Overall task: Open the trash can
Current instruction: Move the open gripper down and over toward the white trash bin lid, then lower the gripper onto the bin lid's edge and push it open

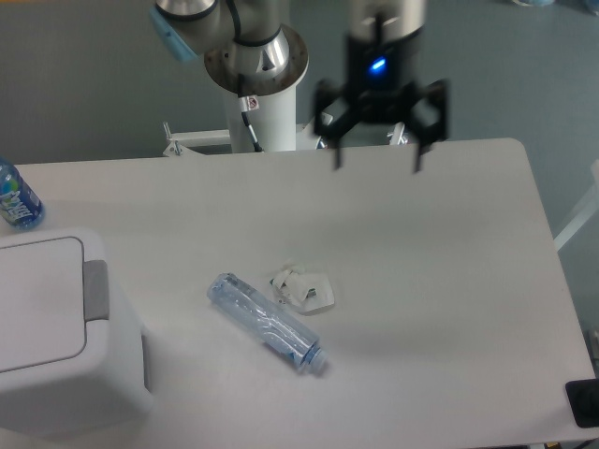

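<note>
Approach phase, by the look of it: black two-finger gripper (377,159) aloft over the far middle of the pale grey table (449,281), fingers spread wide, holding nothing, well apart from the target. Large white boxy plastic trash can (56,327) at the near left corner of the table, flat inset lid down, grey rectangular push tab (94,290) on the rim facing the table's centre. Not yet touched.

Next move, as a judgement: travel left and toward the near edge, descent over the tab, then a firm downward press with one fingertip or with fingers brought together. Clear crushed plastic bottle (267,322) and crumpled white paper scrap (303,289) just beside each other mid-table, roughly under a direct path; enough height needed to pass above them.

Count: one trash can, one push tab, one clear crushed bottle, one paper scrap, one blue-labelled bottle (16,198) at the far left edge, one gripper.
</note>
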